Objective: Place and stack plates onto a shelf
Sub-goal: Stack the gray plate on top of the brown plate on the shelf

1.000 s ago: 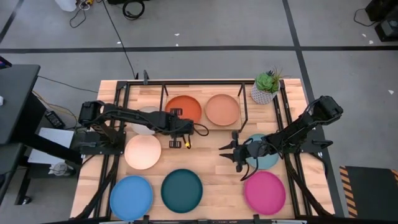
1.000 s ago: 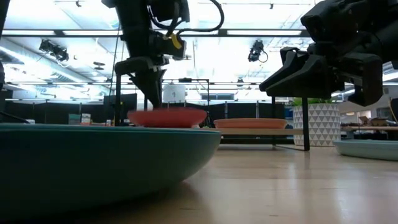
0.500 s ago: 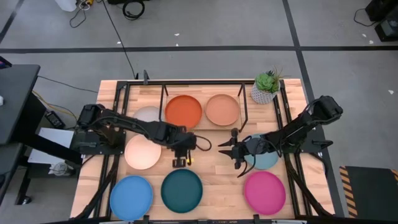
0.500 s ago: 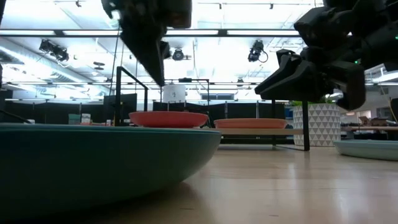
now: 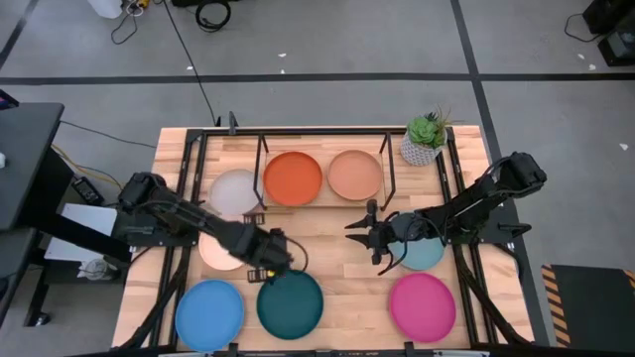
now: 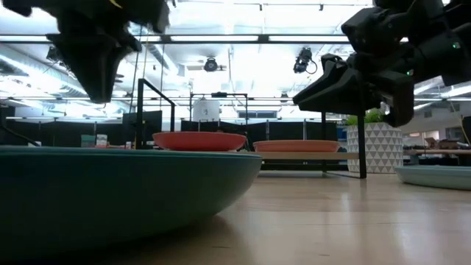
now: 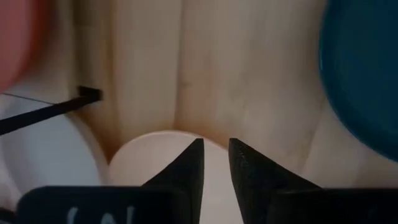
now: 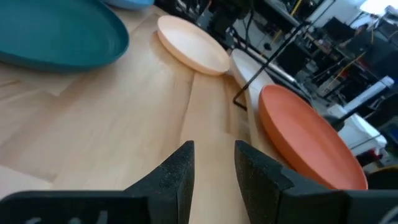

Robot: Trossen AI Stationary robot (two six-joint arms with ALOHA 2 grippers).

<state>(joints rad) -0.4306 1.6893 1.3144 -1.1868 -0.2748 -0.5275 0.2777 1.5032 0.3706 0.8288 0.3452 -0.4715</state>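
Observation:
An orange plate and a peach plate lie side by side, bottoms down, on the shelf at the far middle. White, cream, bright blue, dark teal, magenta and pale teal plates lie flat on the table. My left gripper hangs pointing down between the cream and dark teal plates, its fingers a narrow gap apart with nothing between them. My right gripper hovers open, nearly level, left of the pale teal plate.
A small white pot with a green plant stands at the far right, beside the shelf. Black rails run along both sides of the table. Bare wood lies between the two grippers.
My left gripper has swung away from the shelf and the orange plate toward the table's near edge and a little left, rolling as it went, and now hangs between the cream and dark teal plates. No plate has moved.

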